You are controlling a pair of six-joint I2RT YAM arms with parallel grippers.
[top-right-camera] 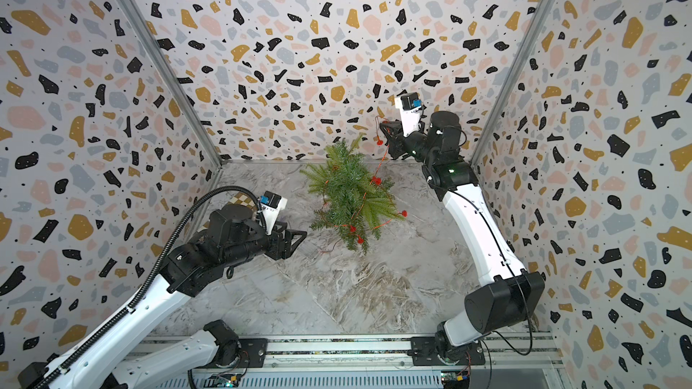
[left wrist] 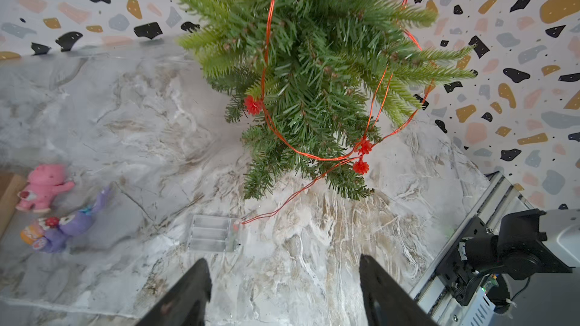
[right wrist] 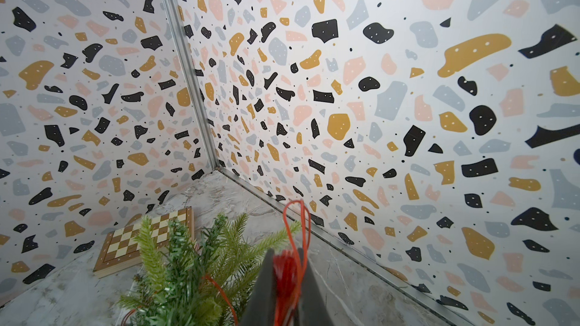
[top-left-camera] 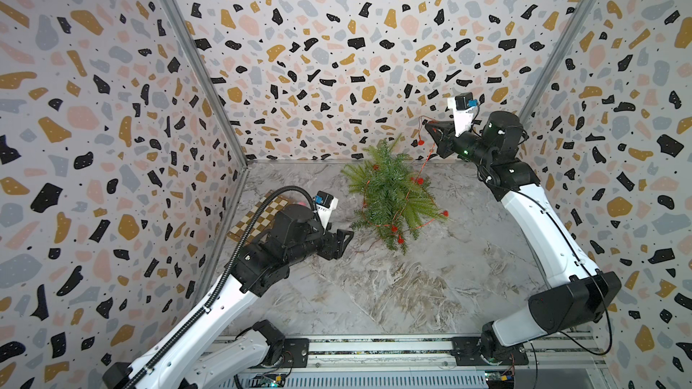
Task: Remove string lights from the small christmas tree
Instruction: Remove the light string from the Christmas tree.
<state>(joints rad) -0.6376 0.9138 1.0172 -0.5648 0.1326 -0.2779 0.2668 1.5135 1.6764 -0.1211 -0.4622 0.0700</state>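
The small christmas tree point(top-left-camera: 389, 196) point(top-right-camera: 348, 196) leans over the marble floor near the back wall. The string lights point(top-left-camera: 444, 213), a red wire with spiky red bulbs, loop around its branches point(left wrist: 301, 148). Their clear box point(left wrist: 212, 233) lies flat on the floor. My right gripper point(top-left-camera: 427, 127) point(right wrist: 286, 250) is raised above and to the right of the tree top. It is shut on a bunch of the red wire and a bulb, and a strand runs down to the tree. My left gripper point(top-left-camera: 344, 245) point(left wrist: 284, 260) hovers left of the tree, open, with nothing between its fingers.
A wooden chessboard point(top-left-camera: 258, 215) point(right wrist: 147, 239) lies by the left wall behind my left arm. A pink toy point(left wrist: 47, 188) and a purple toy point(left wrist: 59, 230) lie near it. Patterned walls close in three sides. A metal rail point(top-left-camera: 374, 346) runs along the front.
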